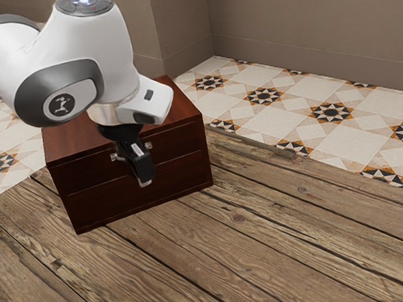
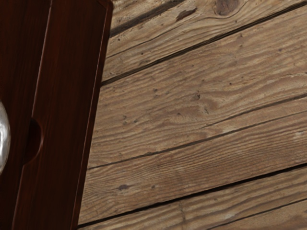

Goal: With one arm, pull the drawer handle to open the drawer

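A dark red-brown wooden chest (image 1: 180, 105) with two drawer fronts stands on the floor at the exterior view's left. The upper drawer front (image 1: 181, 141) lies flush with the chest and carries a small silver handle (image 1: 115, 157). My black gripper (image 1: 143, 176) hangs from the white arm right in front of that handle, its tip reaching down over the seam between the two drawers. In the wrist view the dark drawer front (image 2: 57, 120) runs beside my hand, with a sliver of the shiny handle (image 2: 2, 136) at its edge.
The chest sits where brown wooden floor planks (image 1: 264, 251) meet patterned tiles (image 1: 313, 117). Beige walls (image 1: 318, 28) close the room behind. Open plank floor (image 2: 201, 120) stretches in front of the chest.
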